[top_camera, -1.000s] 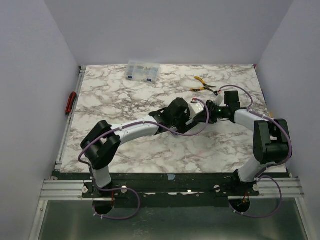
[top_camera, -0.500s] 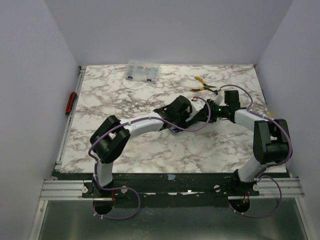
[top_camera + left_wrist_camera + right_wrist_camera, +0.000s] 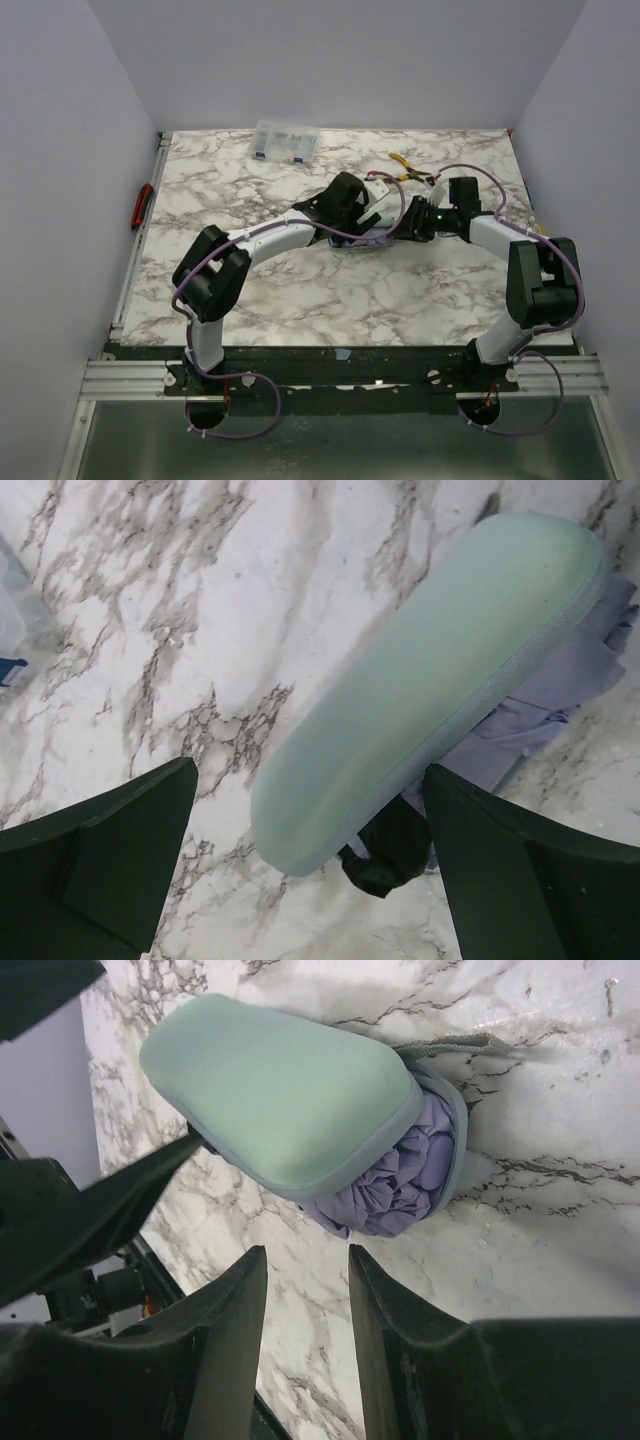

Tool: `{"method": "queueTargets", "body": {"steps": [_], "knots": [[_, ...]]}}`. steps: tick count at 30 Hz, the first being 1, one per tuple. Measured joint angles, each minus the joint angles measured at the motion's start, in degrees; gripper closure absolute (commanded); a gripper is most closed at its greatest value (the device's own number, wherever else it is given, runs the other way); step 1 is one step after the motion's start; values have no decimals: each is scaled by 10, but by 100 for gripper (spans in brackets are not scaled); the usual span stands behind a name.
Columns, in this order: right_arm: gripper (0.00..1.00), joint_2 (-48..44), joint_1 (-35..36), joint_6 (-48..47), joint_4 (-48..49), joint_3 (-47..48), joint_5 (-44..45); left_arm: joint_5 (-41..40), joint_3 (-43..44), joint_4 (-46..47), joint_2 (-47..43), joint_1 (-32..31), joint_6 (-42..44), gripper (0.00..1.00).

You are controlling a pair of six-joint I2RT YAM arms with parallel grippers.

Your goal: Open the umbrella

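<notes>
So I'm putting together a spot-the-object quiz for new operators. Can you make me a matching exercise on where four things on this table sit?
Things:
1. umbrella
2. yellow-handled pliers
3. clear compartment box
4. red object

Places:
A. at the far edge of the table, left of centre
B. at its left edge
C. in the middle, by the left end effector and right end effector
D. in the far half, right of centre

Pairs: 1-C, 2-D, 3-A, 4-B.
</notes>
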Motion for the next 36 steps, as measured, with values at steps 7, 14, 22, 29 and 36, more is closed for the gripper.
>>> {"method": "queueTargets", "body": {"steps": [7,14,22,29,36], "knots": [[55,0,0,-47,-21,17,3,3,27,-1,0,35,-9,6],[46,-16,2,-131,-31,43,4,37,90,-20,20,61,-28,10],[35,-69,28,-294,-29,61,5,140,134,-82,71,117,-90,21],[29,-75,98,-449,-45,77,16,239,119,-85,79,178,-157,9],[27,-59,162,-595,-76,85,45,317,19,-46,-7,196,-184,7]]}}
